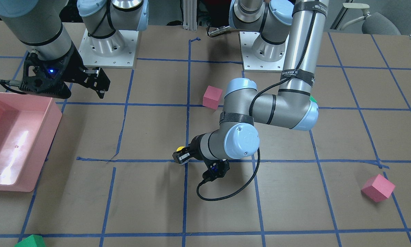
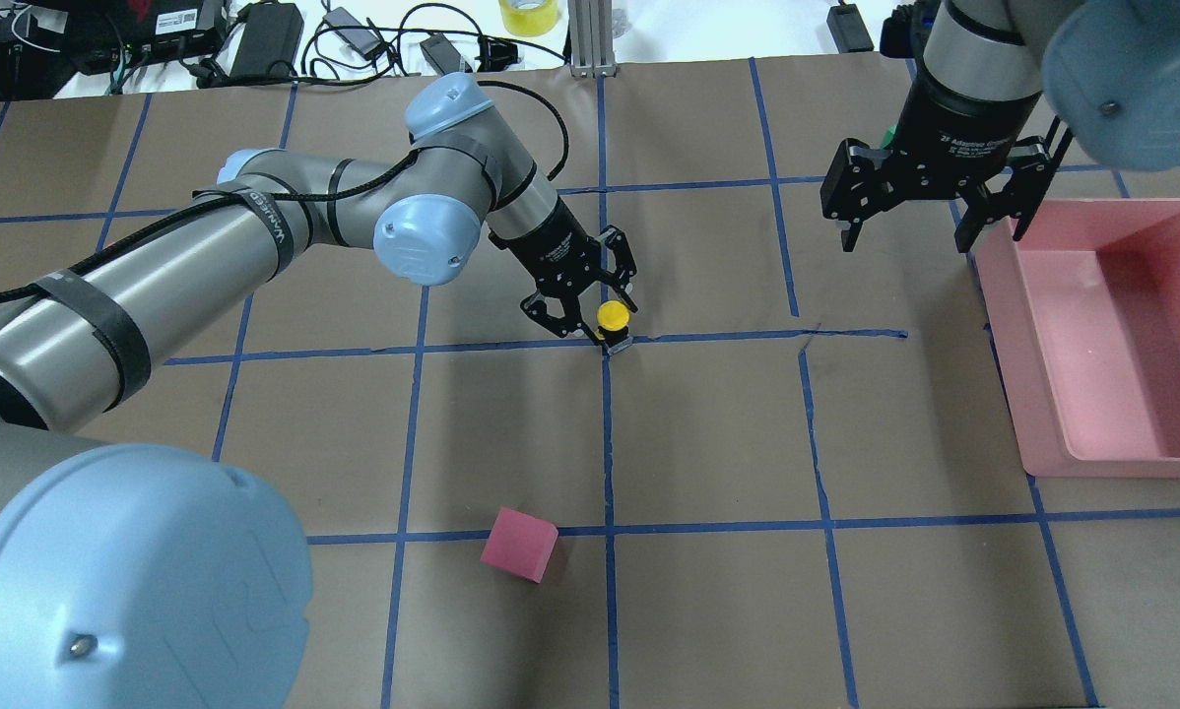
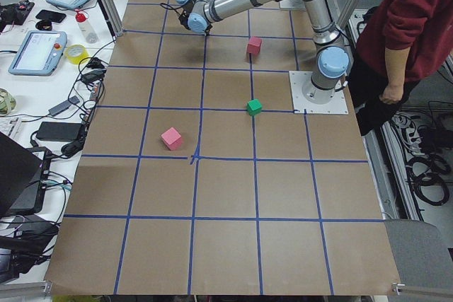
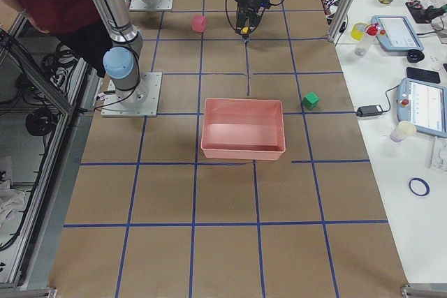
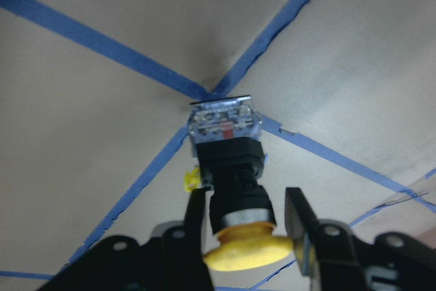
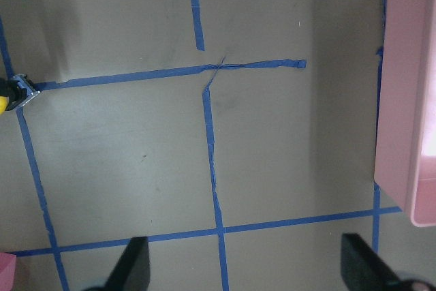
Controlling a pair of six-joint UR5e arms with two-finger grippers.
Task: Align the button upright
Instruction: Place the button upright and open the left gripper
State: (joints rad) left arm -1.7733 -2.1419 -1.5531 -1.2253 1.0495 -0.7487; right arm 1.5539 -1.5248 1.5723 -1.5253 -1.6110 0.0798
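The button has a yellow mushroom cap, a black body and a greyish base. It stands on a blue tape crossing near the table's middle, leaning slightly. My left gripper reaches down at a slant and is opening around it. In the left wrist view the two fingers flank the yellow cap and black body of the button, whose base rests on the paper. The yellow cap peeks out beside the left gripper. My right gripper hangs open and empty above the table, beside the pink bin.
A pink bin sits at the right, under the right arm. A pink cube lies near the robot, another pink cube is on the left arm's side, and a green cube is at the far edge. A person stands behind the robot.
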